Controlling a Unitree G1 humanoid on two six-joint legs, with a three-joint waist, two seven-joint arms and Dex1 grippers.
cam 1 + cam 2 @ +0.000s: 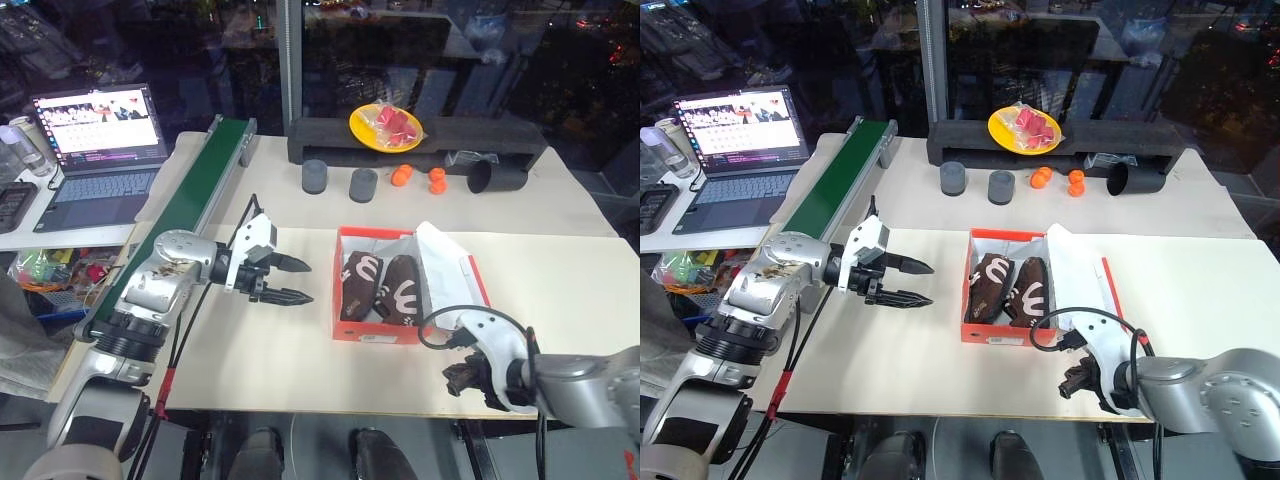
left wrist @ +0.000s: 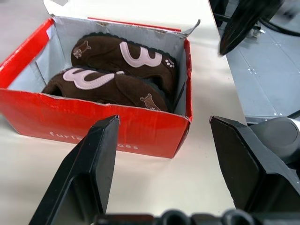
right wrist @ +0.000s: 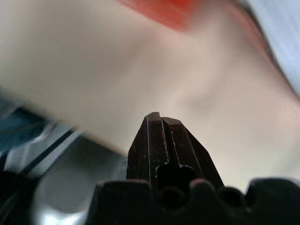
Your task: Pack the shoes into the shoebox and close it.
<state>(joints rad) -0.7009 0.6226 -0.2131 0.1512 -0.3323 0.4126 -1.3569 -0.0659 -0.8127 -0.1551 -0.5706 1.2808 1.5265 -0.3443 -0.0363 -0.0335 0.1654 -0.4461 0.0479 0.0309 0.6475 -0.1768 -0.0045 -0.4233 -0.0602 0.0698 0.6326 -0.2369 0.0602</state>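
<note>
The left arm reaches in from the left side, elbow bent, forearm running across toward the middle. Its wrist is turned so the left gripper (image 1: 292, 281) points sideways to the right and tips slightly downward. Its two black fingers (image 2: 93, 164) stand apart with a clear gap between them, holding nothing. The right arm sits low at the near right corner, forearm coming in from the right edge. The right gripper (image 3: 164, 136) angles steeply down, its fingers pressed flat together, nothing between them.
</note>
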